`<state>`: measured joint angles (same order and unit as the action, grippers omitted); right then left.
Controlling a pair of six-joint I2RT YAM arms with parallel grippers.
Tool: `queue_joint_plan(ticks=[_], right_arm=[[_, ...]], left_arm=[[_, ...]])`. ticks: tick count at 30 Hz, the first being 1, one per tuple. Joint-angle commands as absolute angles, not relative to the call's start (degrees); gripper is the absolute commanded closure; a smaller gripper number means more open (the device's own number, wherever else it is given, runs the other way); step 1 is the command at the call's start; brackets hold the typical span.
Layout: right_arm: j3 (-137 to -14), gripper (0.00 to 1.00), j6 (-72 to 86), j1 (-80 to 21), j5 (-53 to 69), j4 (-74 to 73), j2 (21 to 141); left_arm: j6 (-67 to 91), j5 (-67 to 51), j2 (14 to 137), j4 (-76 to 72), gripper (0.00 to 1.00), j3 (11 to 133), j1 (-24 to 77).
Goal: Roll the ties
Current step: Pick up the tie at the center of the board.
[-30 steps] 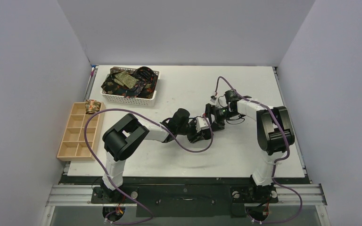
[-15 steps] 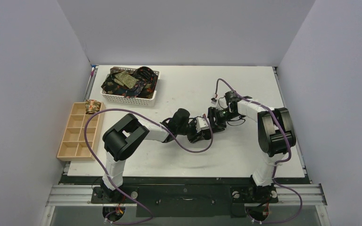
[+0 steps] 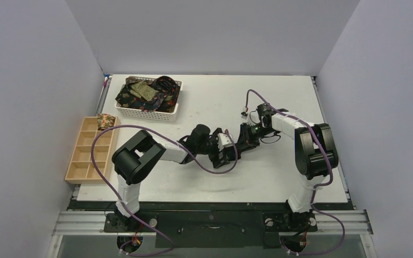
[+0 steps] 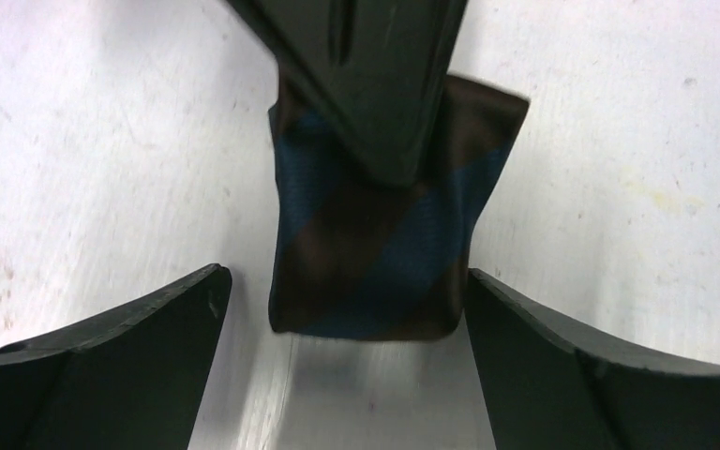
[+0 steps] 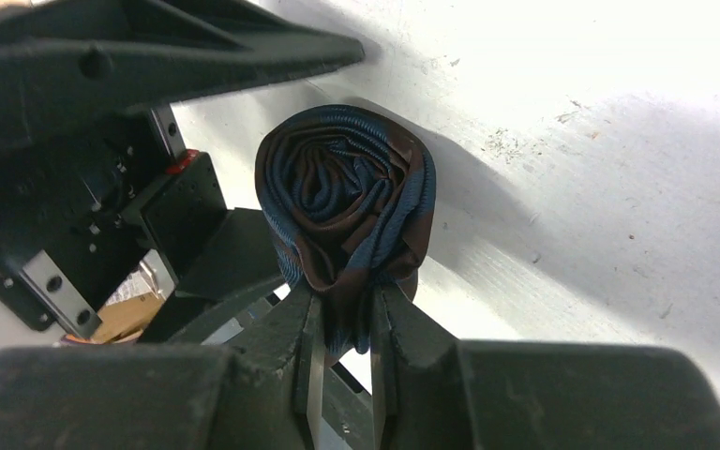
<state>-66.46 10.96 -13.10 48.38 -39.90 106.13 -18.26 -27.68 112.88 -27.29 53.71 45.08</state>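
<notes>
Pinches a rolled tie (image 5: 347,192), blue and brown, with the right gripper (image 5: 342,323), jaws clenched on its lower folds. Straddles the roll with the left gripper (image 4: 345,314), jaws released, spread wide, clear of the fabric. Seems to rest it mid-desk (image 4: 103,141); contact hard to judge.

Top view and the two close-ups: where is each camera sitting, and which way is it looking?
Top external: fixed above and behind the arms, looking down on the table, basket and tray; both whole arms show.
Left wrist: on the left wrist, looking past the open left gripper at the rolled tie; its own two fingers show.
Right wrist: on the right wrist, looking along the right gripper, whose fingers pinch the rolled tie.
Shared: both wrist views show the same tie and the other arm's gripper.
</notes>
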Motion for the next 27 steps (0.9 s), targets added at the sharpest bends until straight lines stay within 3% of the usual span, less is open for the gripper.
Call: queue_joint_plan(ticks=[1, 7, 17, 21, 24, 26, 27], right_arm=[[-66.45, 1.00, 7.10, -13.05, 45.25, -41.44, 105.27], [-66.73, 1.00, 6.64, -14.65, 48.29, -39.70, 105.48], [-66.82, 1.00, 11.98, -16.45, 51.57, -34.14, 104.82], [-66.32, 1.00, 12.74, -16.61, 52.97, -32.99, 104.07], [-66.21, 1.00, 13.13, -16.59, 53.67, -32.75, 103.94], [-66.48, 1.00, 13.22, -16.32, 53.82, -32.86, 103.48], [-66.60, 1.00, 13.32, -16.06, 53.84, -32.95, 103.29]], left_arm=[[-18.18, -29.03, 110.74, -24.22, 0.01, 50.35, 43.47], [-21.02, -30.86, 108.02, -26.63, 0.04, 46.70, 43.62], [-15.83, -29.46, 117.05, -26.26, 0.02, 55.52, 46.26], [-15.91, -28.61, 118.31, -20.80, 0.32, 58.53, 46.33], [-16.69, -28.88, 116.33, -19.61, 0.65, 57.70, 46.33], [-17.41, -28.51, 114.99, -18.06, 0.81, 57.34, 46.37], [-17.45, -28.13, 114.58, -16.67, 0.83, 57.37, 46.31]])
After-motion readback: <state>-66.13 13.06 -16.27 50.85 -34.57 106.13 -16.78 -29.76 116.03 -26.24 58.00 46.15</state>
